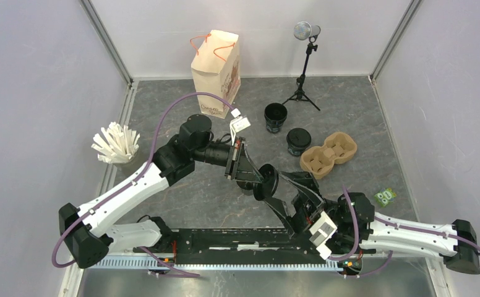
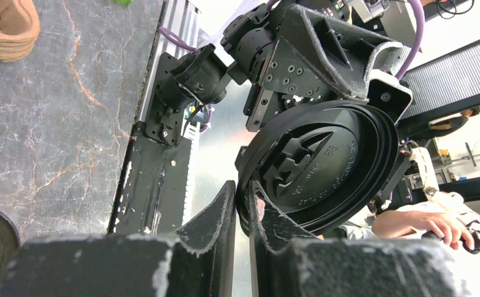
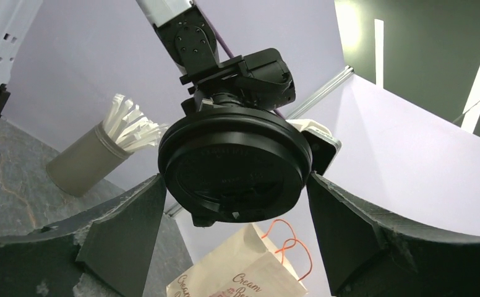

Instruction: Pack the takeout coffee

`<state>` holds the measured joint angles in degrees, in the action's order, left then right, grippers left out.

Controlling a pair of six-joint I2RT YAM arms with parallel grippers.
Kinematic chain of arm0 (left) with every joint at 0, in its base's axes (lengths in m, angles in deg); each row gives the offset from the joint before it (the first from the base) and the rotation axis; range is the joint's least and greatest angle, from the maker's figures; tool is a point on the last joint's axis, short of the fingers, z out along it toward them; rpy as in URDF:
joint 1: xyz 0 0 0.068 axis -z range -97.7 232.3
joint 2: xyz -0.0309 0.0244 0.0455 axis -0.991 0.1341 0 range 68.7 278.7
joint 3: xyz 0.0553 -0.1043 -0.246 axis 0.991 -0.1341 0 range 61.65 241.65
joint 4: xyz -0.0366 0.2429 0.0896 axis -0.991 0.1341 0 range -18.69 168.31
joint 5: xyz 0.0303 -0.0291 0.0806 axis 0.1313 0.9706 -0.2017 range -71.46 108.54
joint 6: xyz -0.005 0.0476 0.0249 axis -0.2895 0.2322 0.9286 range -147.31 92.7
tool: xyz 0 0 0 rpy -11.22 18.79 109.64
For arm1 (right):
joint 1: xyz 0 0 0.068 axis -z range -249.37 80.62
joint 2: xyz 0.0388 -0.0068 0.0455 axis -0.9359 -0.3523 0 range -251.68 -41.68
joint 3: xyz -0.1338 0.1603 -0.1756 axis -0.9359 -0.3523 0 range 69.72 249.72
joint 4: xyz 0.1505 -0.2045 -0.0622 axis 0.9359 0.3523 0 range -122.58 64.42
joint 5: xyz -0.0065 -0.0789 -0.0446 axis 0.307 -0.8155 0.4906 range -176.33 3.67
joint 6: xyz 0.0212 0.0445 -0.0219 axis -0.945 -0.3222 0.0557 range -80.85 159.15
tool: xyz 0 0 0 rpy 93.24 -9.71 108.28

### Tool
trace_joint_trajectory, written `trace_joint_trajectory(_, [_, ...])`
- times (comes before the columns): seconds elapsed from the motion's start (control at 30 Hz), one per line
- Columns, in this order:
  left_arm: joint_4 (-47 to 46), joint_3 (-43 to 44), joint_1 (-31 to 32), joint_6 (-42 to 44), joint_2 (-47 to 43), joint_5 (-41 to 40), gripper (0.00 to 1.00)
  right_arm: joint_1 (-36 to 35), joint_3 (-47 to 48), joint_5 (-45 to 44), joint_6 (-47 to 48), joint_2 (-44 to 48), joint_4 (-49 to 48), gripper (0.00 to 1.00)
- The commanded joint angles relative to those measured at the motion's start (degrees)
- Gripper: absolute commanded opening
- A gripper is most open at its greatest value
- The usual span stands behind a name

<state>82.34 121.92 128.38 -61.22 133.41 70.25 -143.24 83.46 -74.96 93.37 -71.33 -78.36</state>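
Observation:
A round black plastic lid (image 1: 266, 181) hangs in the air above the table's near middle. My left gripper (image 1: 250, 176) is shut on its rim; the left wrist view shows the lid (image 2: 324, 161) pinched between the two fingers of that gripper (image 2: 242, 189). My right gripper (image 1: 282, 187) is open, and in the right wrist view its fingers flank the lid (image 3: 234, 167) closely on both sides (image 3: 235, 179). Two black takeout coffee cups stand farther back. One (image 1: 275, 117) is open-topped. The other (image 1: 298, 141) is beside the carrier, and it has a black lid on.
The brown pulp cup carrier (image 1: 328, 154) lies right of the cups. The beige paper bag (image 1: 216, 65) with orange handles stands at the back. A holder of white straws (image 1: 115, 145) is at the left, a small tripod (image 1: 305, 62) at the back right, and a green packet (image 1: 385, 197) at the right.

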Motion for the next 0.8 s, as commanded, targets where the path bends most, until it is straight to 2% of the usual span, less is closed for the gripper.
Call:
trace_joint_trajectory(0.0, [-5.9, -1.2, -0.2, -4.3, -0.1, 1.9, 0.18, -0.1, -1.0, -0.4, 0.1, -0.4, -7.5, 0.86])
trace_joint_trajectory(0.2, [-9.7, -2.7, -0.2, -6.5, -0.8, 0.6, 0.16, -0.1, -1.8, -0.4, -2.0, -1.9, -11.1, 0.82])
trace_joint_trajectory(0.43, [-10.1, -2.6, -0.2, -7.4, -1.1, -1.4, 0.12, -0.1, -1.4, -1.2, -2.1, -3.3, -11.0, 0.92])
trace_joint_trajectory(0.77, [-13.5, -2.4, -0.2, -9.5, -2.4, -4.4, 0.10, 0.0, -2.7, -5.1, -4.8, -3.2, -11.1, 0.92])
